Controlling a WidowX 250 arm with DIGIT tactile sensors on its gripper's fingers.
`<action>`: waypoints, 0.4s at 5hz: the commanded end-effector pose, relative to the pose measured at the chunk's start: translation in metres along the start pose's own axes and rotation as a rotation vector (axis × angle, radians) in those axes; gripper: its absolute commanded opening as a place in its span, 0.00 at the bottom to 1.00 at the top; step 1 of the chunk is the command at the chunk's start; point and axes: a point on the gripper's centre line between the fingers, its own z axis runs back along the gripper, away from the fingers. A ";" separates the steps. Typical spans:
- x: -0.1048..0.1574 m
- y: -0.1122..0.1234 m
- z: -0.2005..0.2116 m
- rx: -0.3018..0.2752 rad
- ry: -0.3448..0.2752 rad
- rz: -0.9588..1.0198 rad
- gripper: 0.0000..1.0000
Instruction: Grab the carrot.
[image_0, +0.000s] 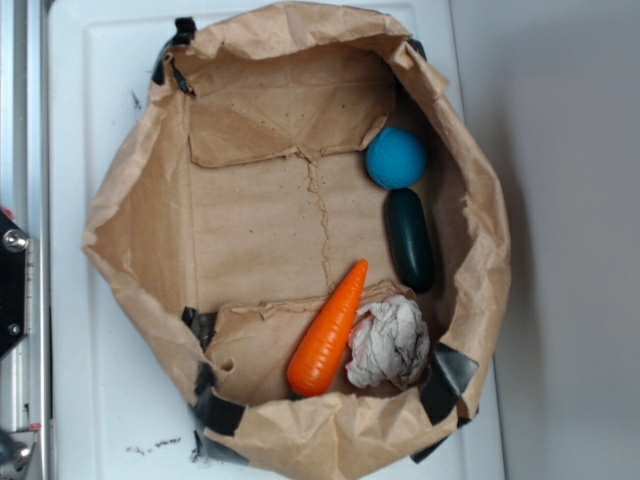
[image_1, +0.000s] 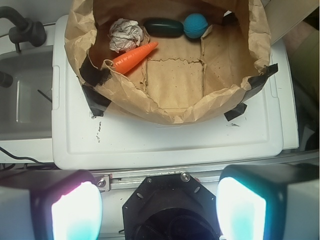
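Observation:
The orange carrot (image_0: 328, 333) lies on the floor of an open brown paper bag (image_0: 130, 250), its tip pointing up and right, close against a crumpled white paper ball (image_0: 390, 342). In the wrist view the carrot (image_1: 134, 57) lies far ahead at upper left inside the bag (image_1: 180, 107). My gripper (image_1: 159, 210) is open, with its two bright fingers (image_1: 75, 212) wide apart at the bottom of the wrist view. It hangs well back from the bag, above the robot's black base, with nothing between the fingers. The gripper does not show in the exterior view.
A dark green oblong object (image_0: 410, 240) and a blue ball (image_0: 396, 158) lie along the bag's right side. The bag stands on a white tub lid (image_0: 100, 400), taped down with black tape (image_0: 445, 380). A metal rail (image_1: 200, 175) and a grey basin (image_1: 25, 100) border the lid.

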 end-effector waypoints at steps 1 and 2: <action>0.000 0.000 0.000 0.000 0.000 0.000 1.00; 0.035 -0.002 -0.005 0.012 0.013 0.082 1.00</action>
